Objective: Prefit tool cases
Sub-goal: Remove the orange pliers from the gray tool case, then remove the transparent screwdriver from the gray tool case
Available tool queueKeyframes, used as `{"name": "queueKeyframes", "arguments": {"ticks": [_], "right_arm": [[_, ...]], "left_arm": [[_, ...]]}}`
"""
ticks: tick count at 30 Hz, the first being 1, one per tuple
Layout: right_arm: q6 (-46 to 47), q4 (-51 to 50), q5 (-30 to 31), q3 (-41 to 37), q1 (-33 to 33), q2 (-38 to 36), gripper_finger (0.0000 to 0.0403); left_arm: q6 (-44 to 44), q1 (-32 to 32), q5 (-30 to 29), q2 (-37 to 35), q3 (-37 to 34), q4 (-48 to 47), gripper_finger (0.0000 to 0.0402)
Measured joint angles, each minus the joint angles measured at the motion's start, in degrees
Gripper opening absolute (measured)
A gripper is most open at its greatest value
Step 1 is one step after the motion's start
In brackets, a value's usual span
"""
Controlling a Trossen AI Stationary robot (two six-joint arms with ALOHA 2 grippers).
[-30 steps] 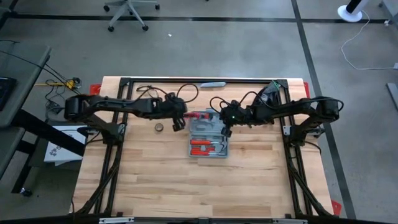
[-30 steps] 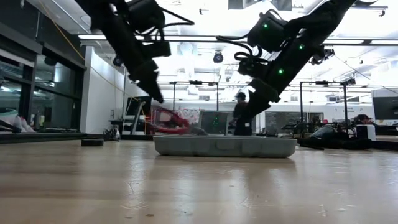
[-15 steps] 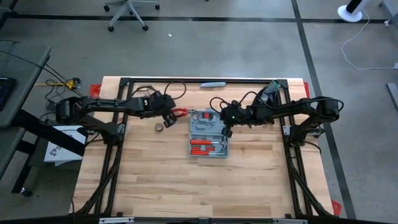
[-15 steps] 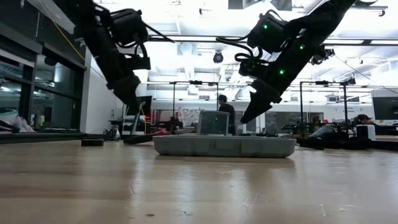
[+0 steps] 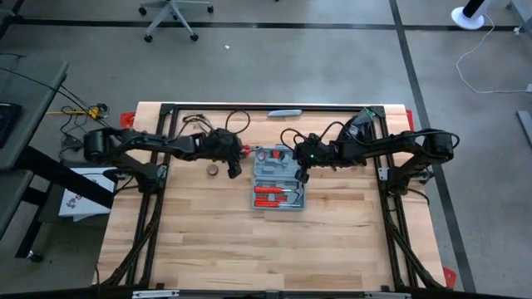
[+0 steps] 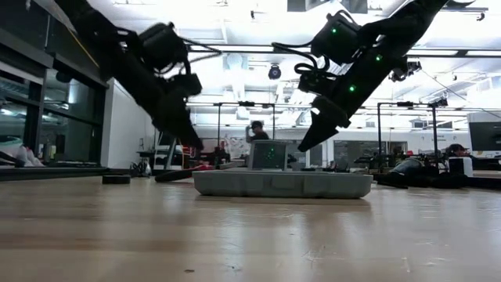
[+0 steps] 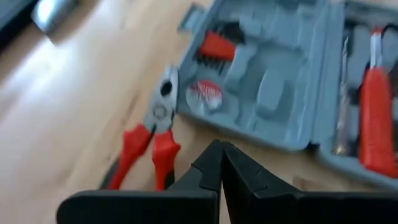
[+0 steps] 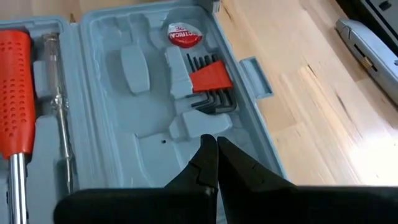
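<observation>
Lying open: tool case | far half hidden (low view)

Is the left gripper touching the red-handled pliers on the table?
Apart. In the left wrist view the left gripper, fingers shut and empty, sits clear of the pliers, which lie on the wood beside the tool case.

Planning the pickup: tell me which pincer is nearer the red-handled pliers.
Left. The left pincer hovers shut just beside the pliers on the table; the right pincer is over the open case.
</observation>
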Motion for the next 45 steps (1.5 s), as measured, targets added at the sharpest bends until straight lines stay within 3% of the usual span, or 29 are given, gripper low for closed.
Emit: {"name": "queueKeyframes", "arguments": {"ticks": [6, 8, 14, 16, 25, 34, 45], "right_arm": [[0.0, 0.2, 0.0, 0.0, 0.0, 0.0, 0.0000], [0.0, 0.2, 0.0, 0.0, 0.0, 0.0, 0.0000], [0.5, 0.1, 0.0, 0.0, 0.0, 0.0, 0.0000], [0.5, -0.1, 0.0, 0.0, 0.0, 0.0, 0.0000], [0.5, -0.2, 0.0, 0.0, 0.0, 0.0, 0.0000], [5.2, -0.2, -1.5, 0.0, 2.7, 0.0, 0.0000], [5.6, 2.0, -1.6, 0.0, 8.6, 0.0, 0.0000]], "left_arm": [[-0.5, 0.2, 2.4, 9.0, 0.0, 7.0, 0.0000], [-0.5, 0.3, -0.2, 11.8, 0.4, 9.1, 0.0000], [-3.1, -0.3, -31.2, 13.8, 2.6, 10.5, 0.0000], [-2.7, -1.0, -35.8, 12.7, 2.6, 12.1, 0.0000], [-5.0, -1.4, -22.5, 11.3, 2.7, 12.6, 0.0000], [-5.6, -5.7, -10.0, 11.3, 2.7, 12.8, 0.0000], [-5.7, -9.7, -9.1, 11.2, 2.7, 15.2, 0.0000]]}}
